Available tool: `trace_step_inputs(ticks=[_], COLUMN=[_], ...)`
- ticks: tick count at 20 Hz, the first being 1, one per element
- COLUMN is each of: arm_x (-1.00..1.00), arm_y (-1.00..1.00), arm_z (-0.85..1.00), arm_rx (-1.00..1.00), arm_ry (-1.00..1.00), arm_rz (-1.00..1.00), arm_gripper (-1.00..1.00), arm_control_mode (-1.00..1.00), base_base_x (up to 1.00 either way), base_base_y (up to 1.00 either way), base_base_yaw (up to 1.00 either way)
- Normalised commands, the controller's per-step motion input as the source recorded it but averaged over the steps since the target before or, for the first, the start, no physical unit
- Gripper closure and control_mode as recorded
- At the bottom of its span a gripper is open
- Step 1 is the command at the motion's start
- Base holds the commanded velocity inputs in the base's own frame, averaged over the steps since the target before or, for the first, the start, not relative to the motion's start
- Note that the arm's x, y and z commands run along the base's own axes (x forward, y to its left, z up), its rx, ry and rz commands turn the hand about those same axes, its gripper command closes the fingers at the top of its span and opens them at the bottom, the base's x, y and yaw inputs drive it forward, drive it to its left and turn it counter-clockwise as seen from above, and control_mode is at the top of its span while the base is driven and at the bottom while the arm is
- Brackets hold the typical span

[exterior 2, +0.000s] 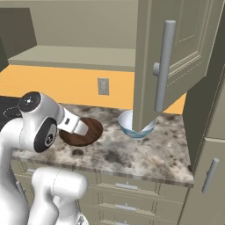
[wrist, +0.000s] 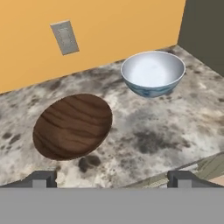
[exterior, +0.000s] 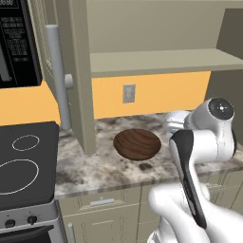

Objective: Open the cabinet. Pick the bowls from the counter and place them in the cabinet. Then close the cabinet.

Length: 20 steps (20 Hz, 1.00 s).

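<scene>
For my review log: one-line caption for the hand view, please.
Open gripper hovers over the counter, wooden bowl and white-blue bowl still waiting below the wall outlet.

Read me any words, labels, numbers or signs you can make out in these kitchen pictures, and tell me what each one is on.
No text can be read anywhere.
Microwave control panel: rows of small pale markings, too small and blurred to read.
Stove top: white burner rings, no lettering.
Stove knobs: no legible marks.
Wall outlet: plain plate.
Wooden bowl and white and blue bowl: no writing.
</scene>
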Motion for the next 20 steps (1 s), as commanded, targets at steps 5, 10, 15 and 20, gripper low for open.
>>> trace_step_inputs(ticks=[5, 10, 15, 20], arm_x=[0.27, 0.16, 0.14, 0.19], arm_y=[-0.09, -0.01, 0.0, 0.0], arm_z=[-0.25, -0.27, -0.24, -0.24], arm_rx=[0.06, 0.1, 0.07, 0.02], arm_ry=[0.0, 0.0, 0.0, 0.0], arm_rz=[-0.02, 0.0, 0.01, 0.0], arm_gripper=[-1.0, -1.0, -1.0, -1.0], arm_control_mode=[-1.0, -1.0, -1.0, -1.0], base_base_x=[0.0, 0.0, 0.0, 0.0], base_base_y=[0.0, 0.0, 0.0, 0.0], base_base_yaw=[0.0, 0.0, 0.0, 0.0])
